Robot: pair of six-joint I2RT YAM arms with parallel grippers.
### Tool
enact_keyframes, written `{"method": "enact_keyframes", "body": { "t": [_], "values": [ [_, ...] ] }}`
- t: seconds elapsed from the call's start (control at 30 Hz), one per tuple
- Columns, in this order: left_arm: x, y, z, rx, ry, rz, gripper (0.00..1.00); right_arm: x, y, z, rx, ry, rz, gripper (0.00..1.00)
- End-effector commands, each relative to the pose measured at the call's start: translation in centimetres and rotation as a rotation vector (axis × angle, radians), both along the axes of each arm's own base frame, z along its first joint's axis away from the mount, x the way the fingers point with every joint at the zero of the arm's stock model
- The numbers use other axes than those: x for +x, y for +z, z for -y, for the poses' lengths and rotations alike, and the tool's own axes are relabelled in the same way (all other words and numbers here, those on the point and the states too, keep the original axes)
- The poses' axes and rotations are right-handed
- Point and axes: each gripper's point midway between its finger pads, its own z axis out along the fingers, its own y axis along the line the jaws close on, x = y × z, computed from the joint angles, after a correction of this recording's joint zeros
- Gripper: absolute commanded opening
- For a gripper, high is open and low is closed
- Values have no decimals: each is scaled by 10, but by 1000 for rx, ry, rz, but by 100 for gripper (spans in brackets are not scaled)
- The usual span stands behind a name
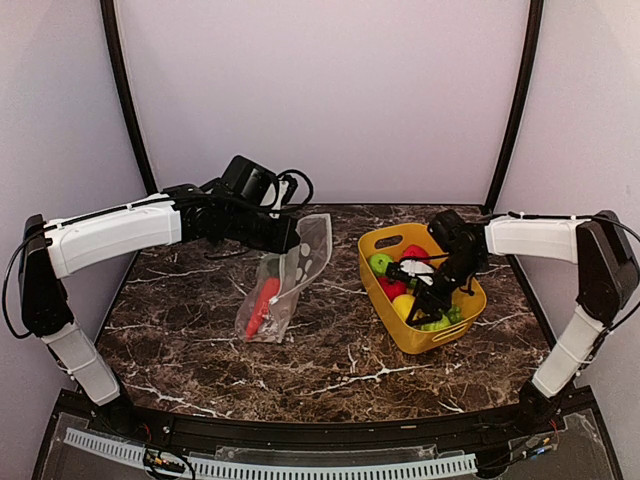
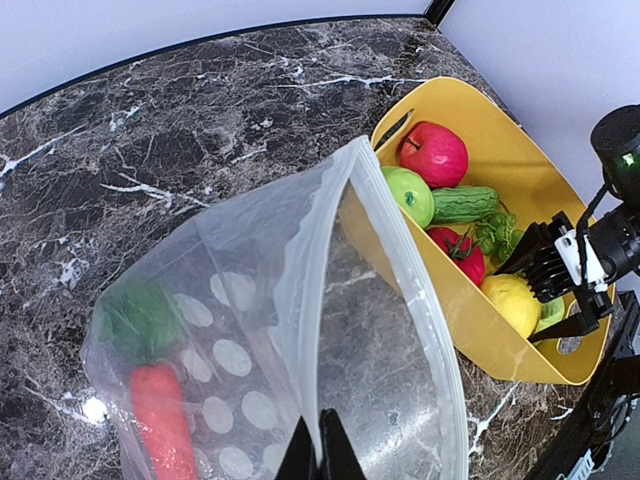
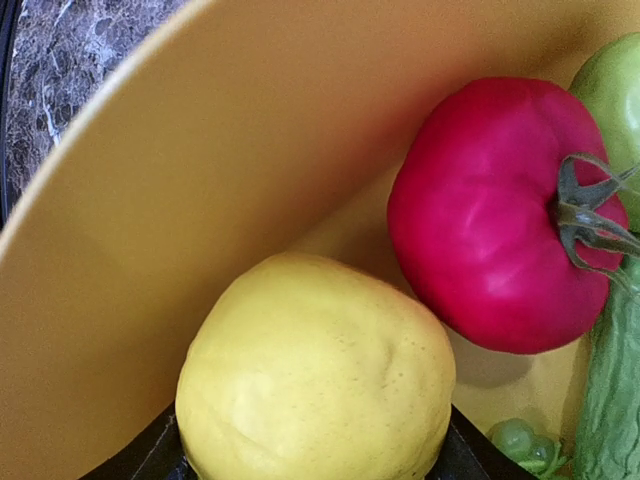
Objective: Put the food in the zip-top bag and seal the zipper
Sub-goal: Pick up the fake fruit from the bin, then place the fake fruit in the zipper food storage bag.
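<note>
right wrist: right claw (image 3: 310, 460) straddles the yellow toy lemon (image 3: 315, 360) in the yellow plastic basket (image 3: 150, 200), grip unclear. left claw (image 2: 320, 450) clamped on the clear dotted bag (image 2: 240, 300) beside it.

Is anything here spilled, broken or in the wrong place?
Nothing is spilled or broken. The only odd sight is the clear dotted bag: the left hand pinches its rim, so it stands tilted with its mouth gaping. A carrot lies inside; the other food sits in the yellow basket, where the right hand straddles the lemon.
</note>
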Motion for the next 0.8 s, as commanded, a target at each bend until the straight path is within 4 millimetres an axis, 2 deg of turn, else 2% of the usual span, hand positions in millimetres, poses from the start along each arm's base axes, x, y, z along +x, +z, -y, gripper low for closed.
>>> {"method": "enact_keyframes", "body": {
  "t": [0.0,0.13,0.4,0.63,0.77],
  "values": [
    [-6,10,-6,-9,-4,-6,1,8,27,4,14,-32,73,52],
    [-8,15,-7,-4,-11,-5,1,11,51,6,33,-39,121,50],
    [-16,19,-5,1,-48,-43,1,20,124,-17,190,-16,191,48],
    [-15,19,-1,-25,-34,-60,1,19,197,-54,388,45,239,48],
    [-15,21,5,-54,-38,-74,1,14,229,-85,481,104,278,47]
  ]
}}
